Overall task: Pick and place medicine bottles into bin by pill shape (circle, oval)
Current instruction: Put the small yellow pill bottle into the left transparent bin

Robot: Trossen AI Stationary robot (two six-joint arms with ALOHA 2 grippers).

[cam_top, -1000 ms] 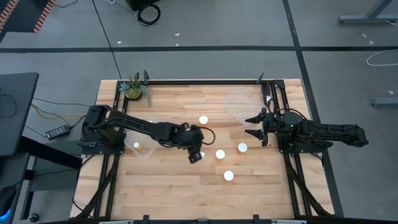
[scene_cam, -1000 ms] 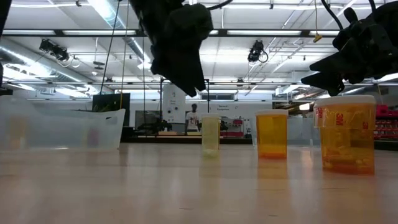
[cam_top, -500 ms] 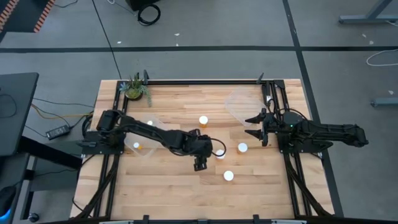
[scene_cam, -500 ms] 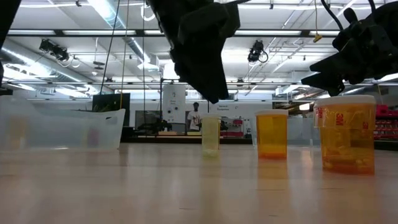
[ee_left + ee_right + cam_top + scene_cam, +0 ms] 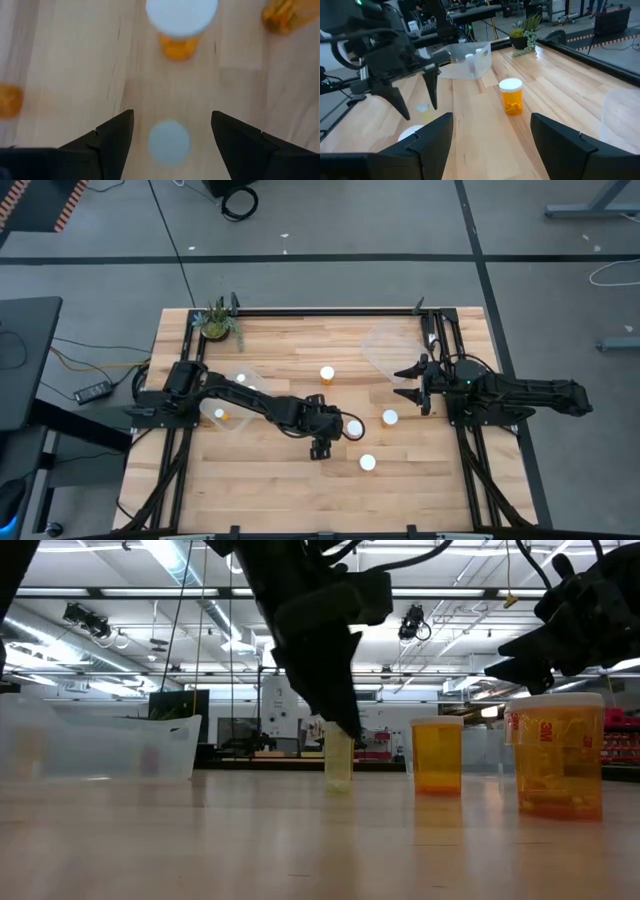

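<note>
Left fingers spread wide above a capped bottle, risk of knocking its neighbours.

The left gripper (image 5: 170, 131) hangs over the mid-bench bottle (image 5: 169, 141), its cap centred between the fingers; a crooked descent could topple it or the bottle beyond (image 5: 181, 22). The right gripper (image 5: 412, 383), fingers wide and empty, waits at the right.

A: Where is there room on the desk (image 5: 270, 480)?

B: The near strip is bare wood, and so is the foreground in the low view.

A: And what blocks the middle?

B: The left gripper (image 5: 320, 448) hangs spread over one bottle (image 5: 169, 141), with a second bottle (image 5: 354, 428) just beside it, a third (image 5: 368, 463) nearby and a fourth (image 5: 390, 418) toward the right gripper (image 5: 415, 383).

A: The far side?

B: A fifth bottle (image 5: 327, 374) stands alone; a clear bin (image 5: 385, 350) fills the far right, another bin (image 5: 230, 402) the left, a plant (image 5: 216, 320) one far corner.
</note>
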